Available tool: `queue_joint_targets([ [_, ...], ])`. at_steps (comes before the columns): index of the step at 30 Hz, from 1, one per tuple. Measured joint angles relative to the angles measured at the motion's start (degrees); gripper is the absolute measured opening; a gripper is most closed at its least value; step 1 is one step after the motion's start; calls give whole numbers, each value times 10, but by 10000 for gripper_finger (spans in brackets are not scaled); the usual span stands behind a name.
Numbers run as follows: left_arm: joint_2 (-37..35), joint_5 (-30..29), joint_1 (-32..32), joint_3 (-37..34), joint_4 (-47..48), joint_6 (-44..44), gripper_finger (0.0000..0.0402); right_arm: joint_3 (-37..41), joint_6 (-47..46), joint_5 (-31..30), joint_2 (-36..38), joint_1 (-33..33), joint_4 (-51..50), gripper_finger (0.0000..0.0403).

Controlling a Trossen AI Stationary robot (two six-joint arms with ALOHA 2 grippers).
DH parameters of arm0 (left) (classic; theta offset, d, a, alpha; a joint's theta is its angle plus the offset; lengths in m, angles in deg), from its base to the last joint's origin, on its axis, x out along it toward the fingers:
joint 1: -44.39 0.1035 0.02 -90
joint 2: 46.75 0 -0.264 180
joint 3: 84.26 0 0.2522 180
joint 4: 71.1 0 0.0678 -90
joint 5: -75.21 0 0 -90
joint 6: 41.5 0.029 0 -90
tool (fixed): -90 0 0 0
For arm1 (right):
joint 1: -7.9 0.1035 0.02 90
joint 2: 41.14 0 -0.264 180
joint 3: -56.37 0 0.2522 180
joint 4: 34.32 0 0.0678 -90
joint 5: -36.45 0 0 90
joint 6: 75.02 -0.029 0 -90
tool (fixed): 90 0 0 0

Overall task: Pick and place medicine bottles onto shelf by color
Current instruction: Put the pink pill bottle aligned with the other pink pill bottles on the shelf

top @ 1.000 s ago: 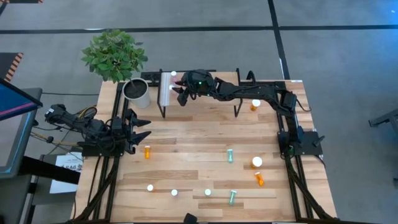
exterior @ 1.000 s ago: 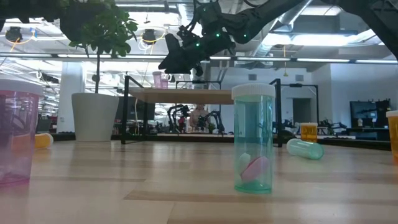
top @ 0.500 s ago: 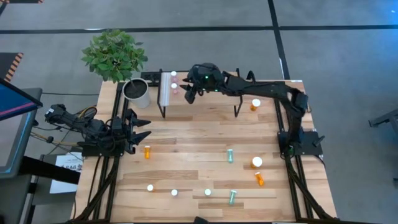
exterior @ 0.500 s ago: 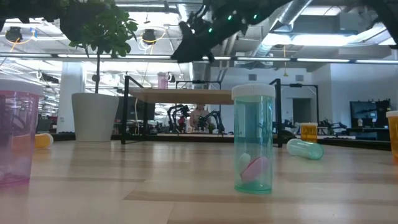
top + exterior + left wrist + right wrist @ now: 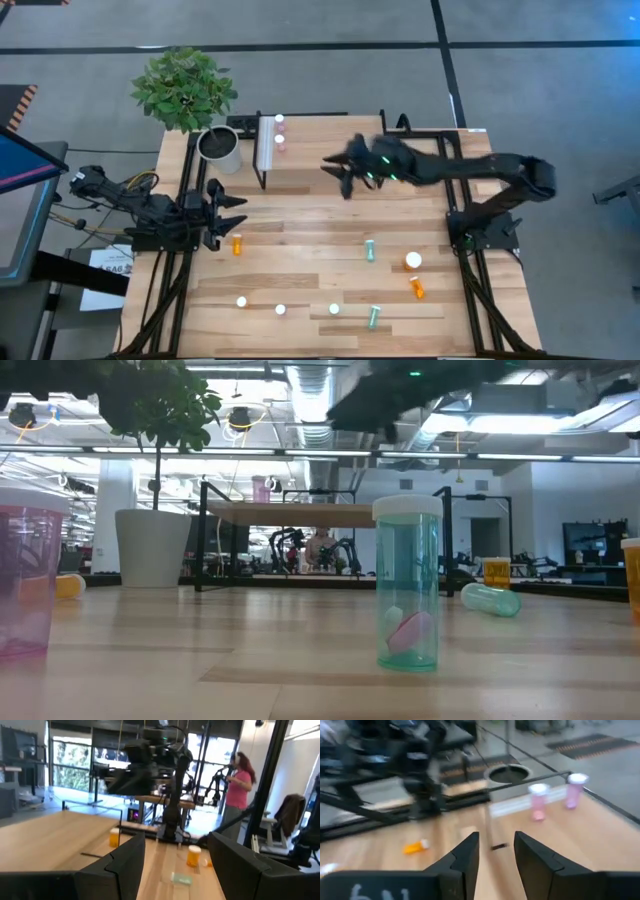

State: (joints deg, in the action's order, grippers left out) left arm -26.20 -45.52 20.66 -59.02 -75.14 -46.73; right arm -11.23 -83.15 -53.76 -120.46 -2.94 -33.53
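The light-wood shelf (image 5: 310,140) stands at the table's far edge. Two pink bottles (image 5: 279,120) (image 5: 281,143) stand upright on it next to its white strip; they also show in the right wrist view (image 5: 538,800) (image 5: 573,790). My right gripper (image 5: 340,172) hangs open and empty above the table, just near-side of the shelf's middle. My left gripper (image 5: 228,205) waits open and empty at the table's left edge. Orange (image 5: 237,243), teal (image 5: 369,250) and other bottles stand or lie on the near half of the table.
A grey-white plant pot (image 5: 220,148) stands left of the shelf. A large orange bottle (image 5: 413,261) stands upright near the right arm's base, and an orange one (image 5: 417,288) lies beside it. Three white-capped bottles (image 5: 280,310) and a teal one (image 5: 373,317) line the near edge.
My right gripper has drawn back from the shelf's white-strip end, toward the table's right and near edges. A second pink bottle, which it covered a second ago, now stands in view on the shelf beside the first.
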Motion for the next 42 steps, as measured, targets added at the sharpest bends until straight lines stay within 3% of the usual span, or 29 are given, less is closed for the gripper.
queue_joint_targets([
  [4,64,1,0,27,0,-20,206,126,-9,-5,84,72,116,141],
  [11,227,35,-10,106,-1,-63,206,217,28,-130,173,195,174,140],
  [17,389,63,-38,190,24,-98,206,226,70,-157,193,248,172,139],
  [25,533,107,-83,380,262,-149,206,226,71,-157,181,288,169,137],
  [28,580,118,-103,433,303,-150,206,226,64,-157,182,293,167,137],
  [35,669,140,-145,475,323,-175,206,226,57,-157,181,293,170,137],
  [42,706,153,-174,475,335,-235,206,226,51,-158,181,292,168,134],
])
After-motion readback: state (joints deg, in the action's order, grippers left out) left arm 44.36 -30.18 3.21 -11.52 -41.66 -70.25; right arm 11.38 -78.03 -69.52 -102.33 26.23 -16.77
